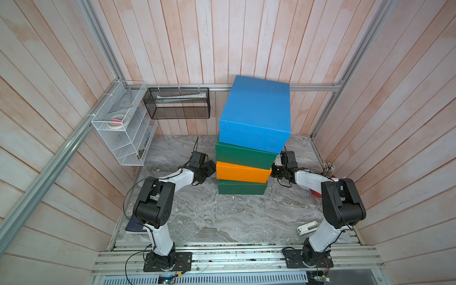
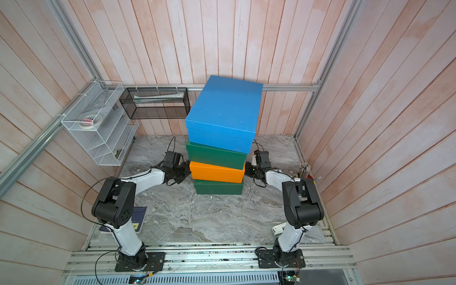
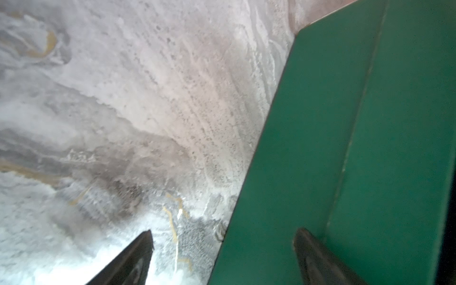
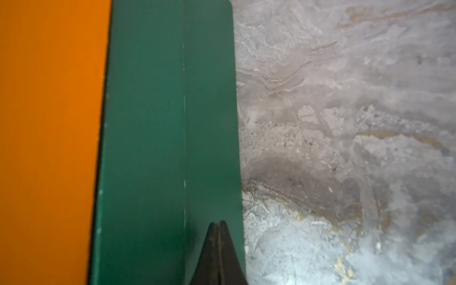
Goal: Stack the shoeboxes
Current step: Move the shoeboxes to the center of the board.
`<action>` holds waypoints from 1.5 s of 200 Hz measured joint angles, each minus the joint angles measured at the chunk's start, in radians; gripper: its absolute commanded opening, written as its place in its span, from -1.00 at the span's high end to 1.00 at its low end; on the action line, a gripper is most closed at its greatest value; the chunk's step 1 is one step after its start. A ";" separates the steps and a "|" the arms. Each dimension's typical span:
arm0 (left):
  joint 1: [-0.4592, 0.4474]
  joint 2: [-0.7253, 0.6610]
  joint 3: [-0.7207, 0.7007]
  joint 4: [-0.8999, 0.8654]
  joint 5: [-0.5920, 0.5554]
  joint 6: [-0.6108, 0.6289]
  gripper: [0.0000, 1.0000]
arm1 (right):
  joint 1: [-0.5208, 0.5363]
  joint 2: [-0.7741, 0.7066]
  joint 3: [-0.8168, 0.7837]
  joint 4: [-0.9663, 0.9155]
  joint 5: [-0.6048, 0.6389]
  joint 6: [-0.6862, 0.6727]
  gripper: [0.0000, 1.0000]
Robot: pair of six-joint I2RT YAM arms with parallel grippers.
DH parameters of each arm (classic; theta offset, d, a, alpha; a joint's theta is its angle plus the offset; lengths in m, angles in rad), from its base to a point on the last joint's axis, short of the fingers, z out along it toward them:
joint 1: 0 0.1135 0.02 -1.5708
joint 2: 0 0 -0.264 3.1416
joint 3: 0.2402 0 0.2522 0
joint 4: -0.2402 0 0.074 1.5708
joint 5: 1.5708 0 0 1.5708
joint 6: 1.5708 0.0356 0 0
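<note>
Mid-bench (image 1: pixel 222 222), toward the back wall: one stack of four shoeboxes. From the bottom they are the lower green shoebox (image 1: pixel 241 188) standing on the bench, the orange shoebox (image 1: pixel 243 171), the upper green shoebox (image 1: pixel 244 156) and the blue shoebox (image 1: pixel 255 108). Counted: two green, one orange, one blue.

Edges are not flush; each box is turned a little on the one below. The blue one is twisted most, and its near corner juts out on the right side.

Bare bench lies in front of the stack, with narrower strips to either side.

Two arms, one at each end of the stack:
- Left gripper (image 3: pixel 224 232): jaws spread wide and holding nothing, one finger across the lower green shoebox's side. Cannot tell whether it touches.
- Right gripper (image 4: pixel 218 223): fingers pressed together and empty, tip at that same box's other end.

Small items sit at the bench margins: one white stapler (image 1: pixel 307 228) and one dark booklet (image 2: pixel 139 219).
</note>
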 measured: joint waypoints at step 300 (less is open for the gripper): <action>-0.014 -0.077 -0.173 0.053 0.085 0.049 -0.86 | -0.058 -0.037 -0.004 -0.087 -0.013 -0.018 0.87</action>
